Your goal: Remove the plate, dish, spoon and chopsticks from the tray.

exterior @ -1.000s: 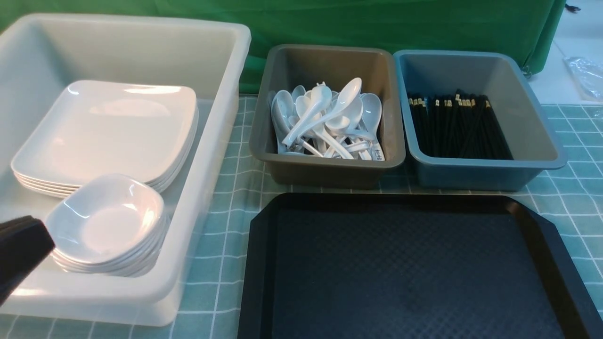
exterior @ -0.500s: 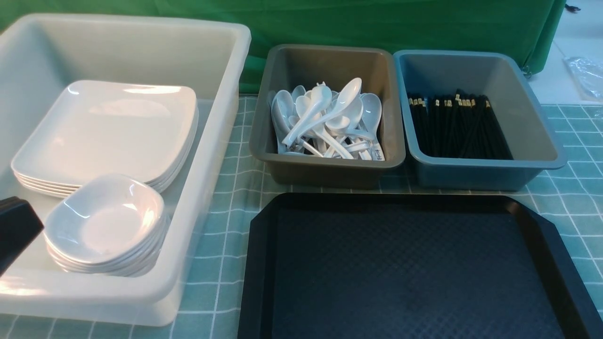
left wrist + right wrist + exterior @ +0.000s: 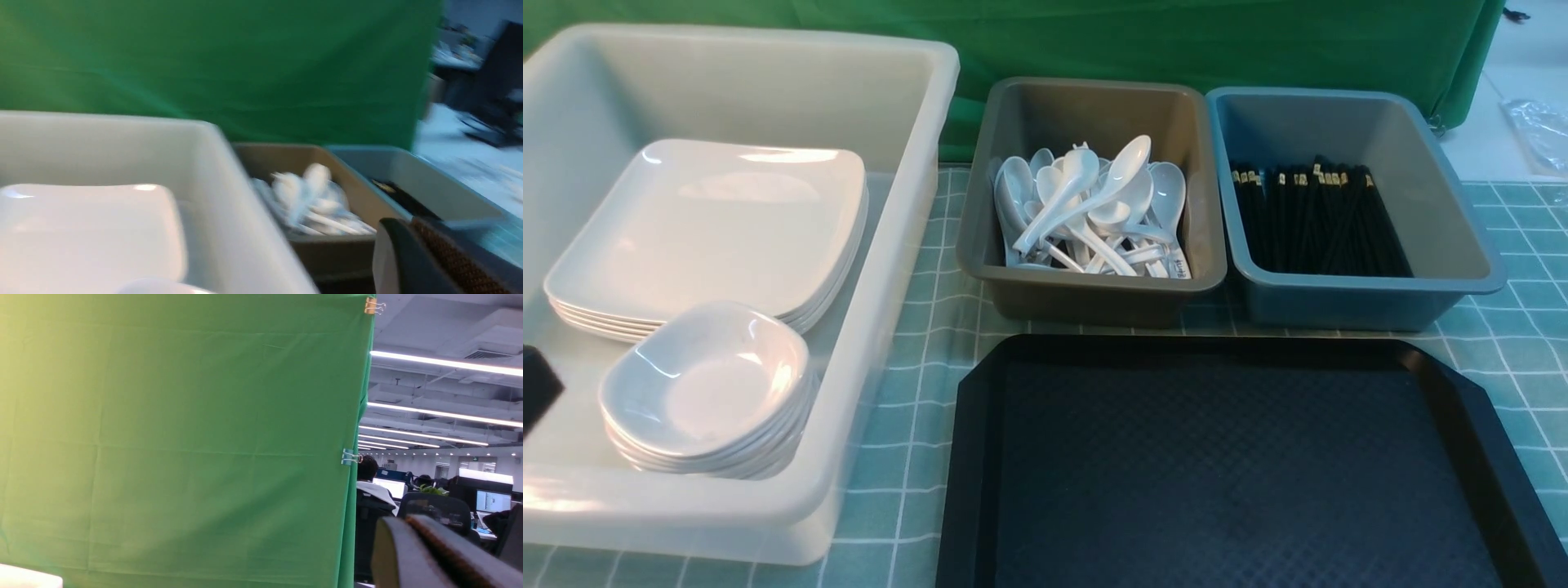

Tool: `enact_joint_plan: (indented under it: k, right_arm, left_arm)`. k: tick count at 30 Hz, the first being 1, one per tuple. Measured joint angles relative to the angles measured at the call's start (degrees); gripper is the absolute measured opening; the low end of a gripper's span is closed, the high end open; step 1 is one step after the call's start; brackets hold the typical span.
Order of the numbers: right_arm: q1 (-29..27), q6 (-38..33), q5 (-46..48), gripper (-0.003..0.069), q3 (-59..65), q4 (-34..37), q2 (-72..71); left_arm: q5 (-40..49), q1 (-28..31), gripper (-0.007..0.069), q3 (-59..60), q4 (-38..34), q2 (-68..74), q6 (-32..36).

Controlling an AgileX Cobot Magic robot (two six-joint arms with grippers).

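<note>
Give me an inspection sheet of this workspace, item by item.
Surface: checked teal cloth over the table.
Job's things: tray bare; plates and dishes stacked in the white tub; spoons in the grey tub; chopsticks in the blue tub.
Clutter: clear plastic wrapping at the right edge, beyond the blue tub.
Grippers: left gripper at the white tub's near corner, shut; right gripper raised toward the backdrop, shut, empty.
Cables: nothing seen.
Surroundings: green backdrop; office desks beyond.

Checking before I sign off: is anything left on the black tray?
No, in the front view the tray shows only its bare textured floor.
</note>
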Motion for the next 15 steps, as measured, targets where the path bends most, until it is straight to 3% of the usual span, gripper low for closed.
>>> enact_joint_plan:
  k: [7,15]
  right_arm:
    - [0.0,0.0,-0.06,0.0058,0.0,0.0,0.0]
    - [0.0,0.0,-0.06,0.0074,0.0,0.0,0.0]
  left_arm:
    - [-6.86,12.98,0.0013,17.74,5.81,-7.28,-1.8]
    - [-3.25,14.33,0.0016,22.18,8.08,-7.4,-2.05]
